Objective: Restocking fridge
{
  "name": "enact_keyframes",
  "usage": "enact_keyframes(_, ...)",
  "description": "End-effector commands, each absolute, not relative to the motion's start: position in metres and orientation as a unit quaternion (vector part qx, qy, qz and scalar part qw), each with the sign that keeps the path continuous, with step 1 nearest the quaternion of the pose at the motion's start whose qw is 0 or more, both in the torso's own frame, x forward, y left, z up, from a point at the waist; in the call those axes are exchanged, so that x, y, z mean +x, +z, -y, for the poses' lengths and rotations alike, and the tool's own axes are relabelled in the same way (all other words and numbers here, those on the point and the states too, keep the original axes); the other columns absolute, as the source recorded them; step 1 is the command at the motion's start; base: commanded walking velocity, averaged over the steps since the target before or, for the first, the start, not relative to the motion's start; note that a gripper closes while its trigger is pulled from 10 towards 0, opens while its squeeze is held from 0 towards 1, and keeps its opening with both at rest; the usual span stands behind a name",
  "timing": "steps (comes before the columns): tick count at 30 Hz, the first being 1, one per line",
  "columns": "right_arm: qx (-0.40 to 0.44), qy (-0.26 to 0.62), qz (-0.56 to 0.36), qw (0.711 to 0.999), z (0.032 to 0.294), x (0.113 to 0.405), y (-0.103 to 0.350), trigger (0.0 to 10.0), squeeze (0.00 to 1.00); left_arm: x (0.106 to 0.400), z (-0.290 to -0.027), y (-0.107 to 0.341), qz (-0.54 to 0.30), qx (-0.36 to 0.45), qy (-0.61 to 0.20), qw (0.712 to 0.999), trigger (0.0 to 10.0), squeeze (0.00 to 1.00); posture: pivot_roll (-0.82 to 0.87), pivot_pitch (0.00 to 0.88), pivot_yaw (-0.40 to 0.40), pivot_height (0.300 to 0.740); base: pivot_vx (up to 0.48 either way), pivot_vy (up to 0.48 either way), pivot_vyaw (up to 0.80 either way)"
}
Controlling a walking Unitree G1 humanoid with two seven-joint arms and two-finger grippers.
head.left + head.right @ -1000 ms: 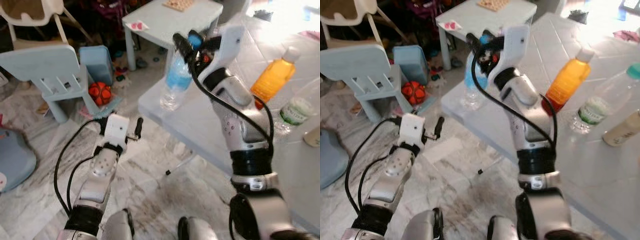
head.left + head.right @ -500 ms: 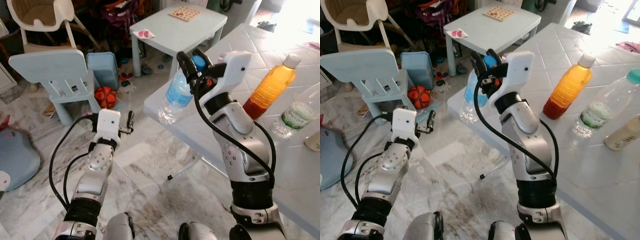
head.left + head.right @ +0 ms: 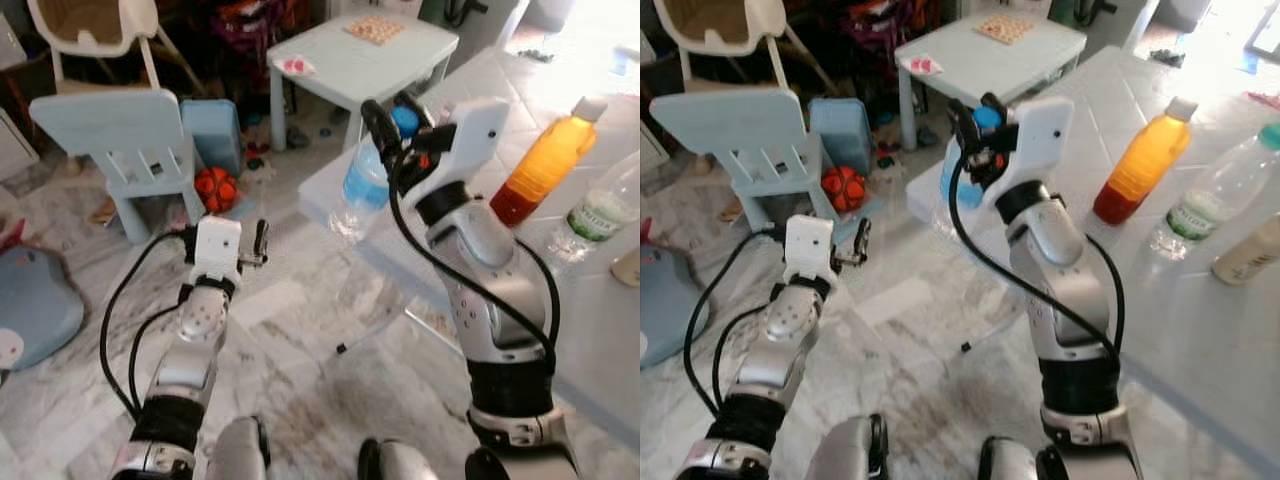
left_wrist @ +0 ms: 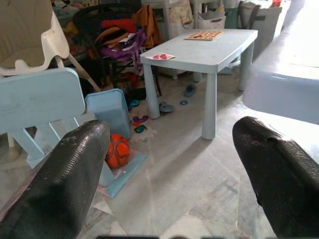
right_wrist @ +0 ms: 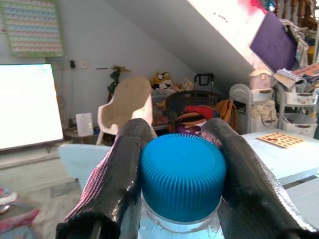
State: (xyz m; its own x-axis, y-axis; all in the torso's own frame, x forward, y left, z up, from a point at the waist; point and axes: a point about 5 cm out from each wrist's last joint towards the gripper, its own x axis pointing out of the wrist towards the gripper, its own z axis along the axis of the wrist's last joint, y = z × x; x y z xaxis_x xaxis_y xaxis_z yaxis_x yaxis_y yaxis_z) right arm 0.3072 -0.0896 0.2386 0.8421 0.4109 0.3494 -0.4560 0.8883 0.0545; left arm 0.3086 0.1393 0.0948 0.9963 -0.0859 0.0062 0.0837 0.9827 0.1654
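Right gripper (image 5: 179, 199): pinching blue cap of clear plastic water bottle (image 3: 362, 190), at 12 o'clock.
Bottle: over white table's (image 3: 590, 330) corner.
Left gripper (image 4: 169, 179): spread wide, at 9 o'clock, low.

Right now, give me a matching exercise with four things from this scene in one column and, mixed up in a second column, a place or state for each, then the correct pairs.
Things
1. water bottle
2. orange juice bottle
3. red ball
4. left gripper

Places or states
A. on the floor beside the small blue chair
B. fingers apart, holding nothing
C. standing on the white table, not held
D. gripped at its blue cap by the right gripper

Pairs: 1-D, 2-C, 3-A, 4-B
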Motion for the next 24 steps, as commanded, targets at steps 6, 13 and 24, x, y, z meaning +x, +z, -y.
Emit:
enact_keyframes(6, 0.061, 0.216, 0.176, 0.958, 0.093, 0.306, 0.241, 10.0, 0.0, 0.308, -0.138, 0.093, 0.008, 0.086, -0.044, 0.995, 10.0, 0.0, 0.05, 0.023, -0.013, 0.74, -0.277, 0.0, 0.0)
enact_keyframes(13, 0.058, 0.188, 0.145, 0.97, 0.102, 0.309, 0.22, 10.0, 0.0, 0.306, -0.14, 0.091, 0.006, 0.089, -0.042, 0.995, 10.0, 0.0, 0.06, 0.027, -0.008, 0.74, -0.185, 0.0, 0.0)
enact_keyframes(24, 0.008, 0.155, 0.076, 0.985, 0.124, 0.299, 0.158, 10.0, 0.0, 0.271, -0.167, 0.067, -0.021, 0.122, -0.013, 0.992, 10.0, 0.0, 0.07, 0.0, 0.021, 0.74, 0.0, 0.0, 0.0)
